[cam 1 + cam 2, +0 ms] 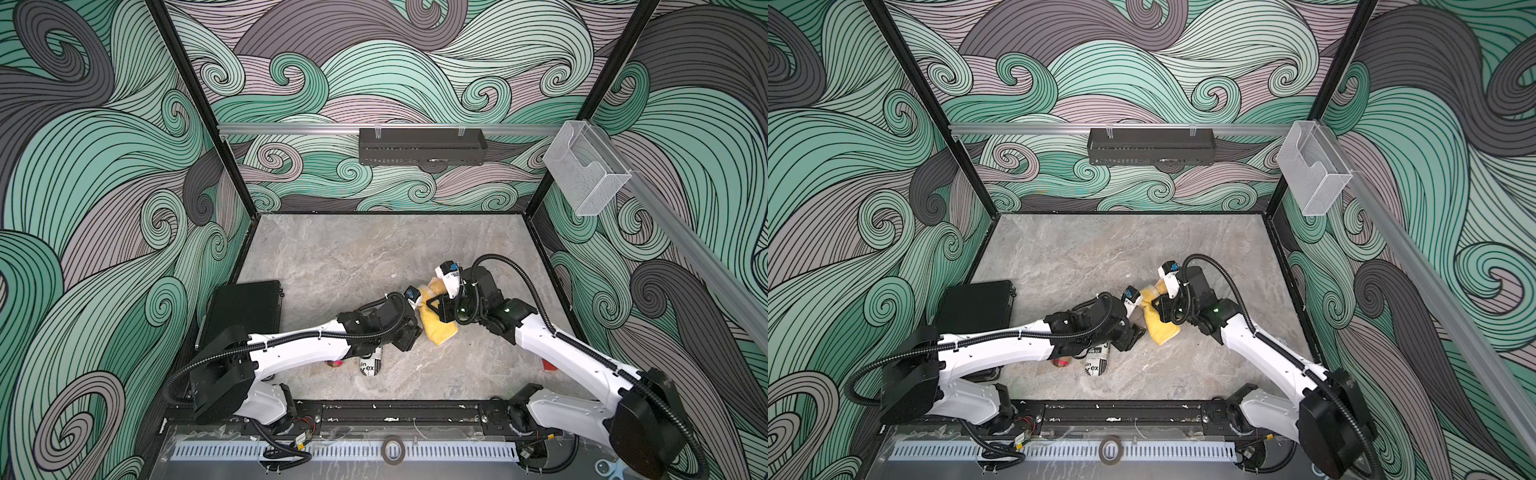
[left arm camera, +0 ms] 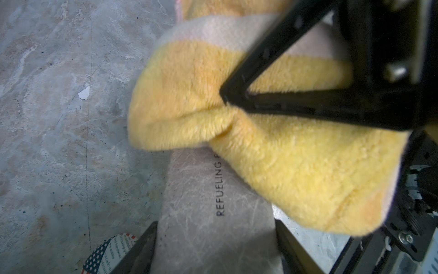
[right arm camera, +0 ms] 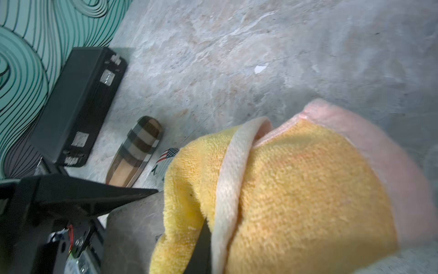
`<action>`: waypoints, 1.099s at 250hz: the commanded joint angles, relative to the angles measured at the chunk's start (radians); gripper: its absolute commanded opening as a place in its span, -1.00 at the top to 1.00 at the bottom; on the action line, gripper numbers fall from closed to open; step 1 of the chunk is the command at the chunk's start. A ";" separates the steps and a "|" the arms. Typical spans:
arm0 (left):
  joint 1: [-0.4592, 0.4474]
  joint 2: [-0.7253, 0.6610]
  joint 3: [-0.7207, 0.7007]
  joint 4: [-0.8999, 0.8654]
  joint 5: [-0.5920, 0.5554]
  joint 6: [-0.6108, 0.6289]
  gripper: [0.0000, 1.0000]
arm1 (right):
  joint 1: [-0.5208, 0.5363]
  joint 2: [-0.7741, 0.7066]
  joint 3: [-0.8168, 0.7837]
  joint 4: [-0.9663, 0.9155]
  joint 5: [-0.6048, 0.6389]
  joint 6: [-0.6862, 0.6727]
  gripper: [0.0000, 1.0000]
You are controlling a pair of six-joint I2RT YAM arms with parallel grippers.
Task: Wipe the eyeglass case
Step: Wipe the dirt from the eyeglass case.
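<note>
Only left wrist view shows eyeglass case lettering beside cloth.

- My right claw is pinched onto a fluffy yellow cloth with pale edging, which spills out just below it.
- My left claw sits right against that cloth. A sliver of the grey-brown eyeglass case shows at it.
- On the near side of my left claw, half under the arm, lie a newspaper-print oval pouch and a small brown pouch.
- A flat black hard box lies well apart, beyond the left claw.
</note>
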 commanded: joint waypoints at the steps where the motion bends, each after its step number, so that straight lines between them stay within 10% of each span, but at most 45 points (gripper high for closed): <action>1: 0.026 -0.042 -0.006 0.049 0.068 0.000 -0.02 | -0.015 -0.013 -0.025 -0.004 0.059 0.066 1.00; 275: 0.057 -0.122 -0.169 0.151 0.180 -0.034 -0.05 | 0.101 -0.079 -0.006 -0.115 0.198 0.117 1.00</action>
